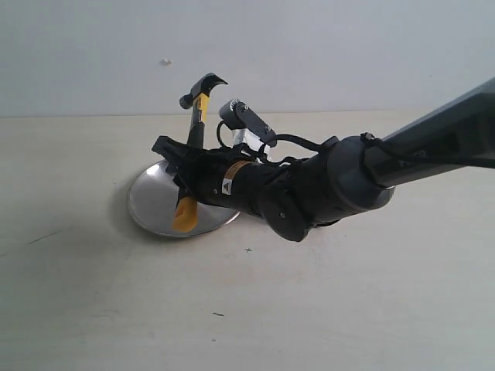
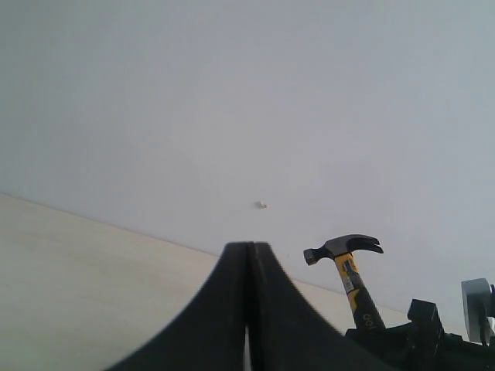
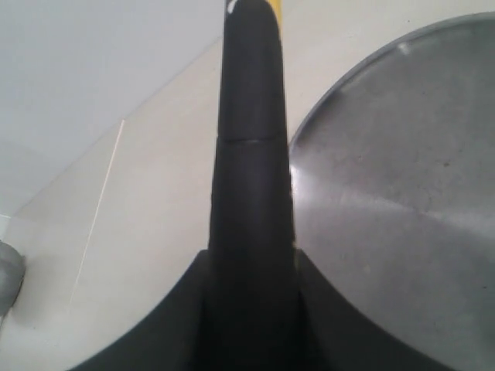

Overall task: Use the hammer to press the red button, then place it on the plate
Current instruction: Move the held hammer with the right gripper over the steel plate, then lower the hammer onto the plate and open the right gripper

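In the exterior view my right gripper (image 1: 186, 166) reaches in from the right and is shut on the hammer (image 1: 199, 104). The hammer stands nearly upright, dark head up and yellow end cap (image 1: 186, 215) down over the plate (image 1: 151, 205), a round silver dish on the table. The right wrist view shows the black handle (image 3: 249, 154) clamped in my right gripper (image 3: 251, 263), with the plate (image 3: 387, 193) beside it. My left gripper (image 2: 249, 255) is shut on nothing and faces the hammer (image 2: 349, 267) from a distance. The red button is hidden or out of view.
My right arm (image 1: 348, 178) lies across the middle and right of the table, its wrist camera (image 1: 246, 120) on top. A pale wall with a small mark (image 1: 165, 62) stands behind. A grey rounded shape (image 3: 8, 278) shows at the edge of the right wrist view.
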`<control>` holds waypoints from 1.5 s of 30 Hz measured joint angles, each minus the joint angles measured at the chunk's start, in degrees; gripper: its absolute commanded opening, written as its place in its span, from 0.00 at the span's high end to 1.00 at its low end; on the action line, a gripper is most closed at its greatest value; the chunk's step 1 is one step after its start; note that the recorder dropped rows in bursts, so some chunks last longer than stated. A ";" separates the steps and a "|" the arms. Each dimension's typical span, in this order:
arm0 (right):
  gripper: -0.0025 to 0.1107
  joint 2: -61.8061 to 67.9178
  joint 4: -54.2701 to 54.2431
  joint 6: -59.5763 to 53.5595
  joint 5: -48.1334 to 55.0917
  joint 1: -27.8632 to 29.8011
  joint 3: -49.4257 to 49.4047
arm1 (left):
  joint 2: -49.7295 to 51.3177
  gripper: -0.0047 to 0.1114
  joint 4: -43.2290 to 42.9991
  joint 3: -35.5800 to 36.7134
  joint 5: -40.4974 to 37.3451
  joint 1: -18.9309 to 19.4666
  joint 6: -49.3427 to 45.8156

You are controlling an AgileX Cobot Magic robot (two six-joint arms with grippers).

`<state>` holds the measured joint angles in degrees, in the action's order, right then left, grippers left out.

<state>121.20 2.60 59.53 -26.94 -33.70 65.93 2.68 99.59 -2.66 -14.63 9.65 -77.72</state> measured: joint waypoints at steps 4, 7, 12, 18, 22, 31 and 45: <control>0.98 0.24 -0.29 -0.35 -0.01 0.00 0.00 | 0.00 0.96 0.00 0.00 0.00 0.00 0.00; 0.98 0.42 -0.32 -0.35 0.13 0.00 0.06 | 0.00 0.96 0.00 0.00 0.00 0.00 0.00; 0.98 0.56 -0.32 -0.48 4.18 0.00 1.69 | 0.00 0.96 0.00 0.00 0.00 0.00 0.00; 0.98 0.56 -1.63 -0.72 5.03 0.00 2.11 | 0.00 0.96 0.00 0.00 0.00 0.00 0.00; 0.98 2.28 -3.46 -0.61 5.03 -0.09 2.26 | 0.00 0.96 0.00 0.00 0.00 0.00 0.00; 0.98 7.73 1.80 6.83 6.42 -0.22 6.35 | 0.00 0.96 0.00 0.00 0.00 0.00 0.00; 0.98 10.01 7.45 13.64 6.44 -0.22 8.57 | 0.00 0.96 0.00 0.00 0.00 0.00 0.00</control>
<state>131.21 10.05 73.17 -20.50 -33.92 74.50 2.68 99.59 -2.66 -14.63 9.65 -77.72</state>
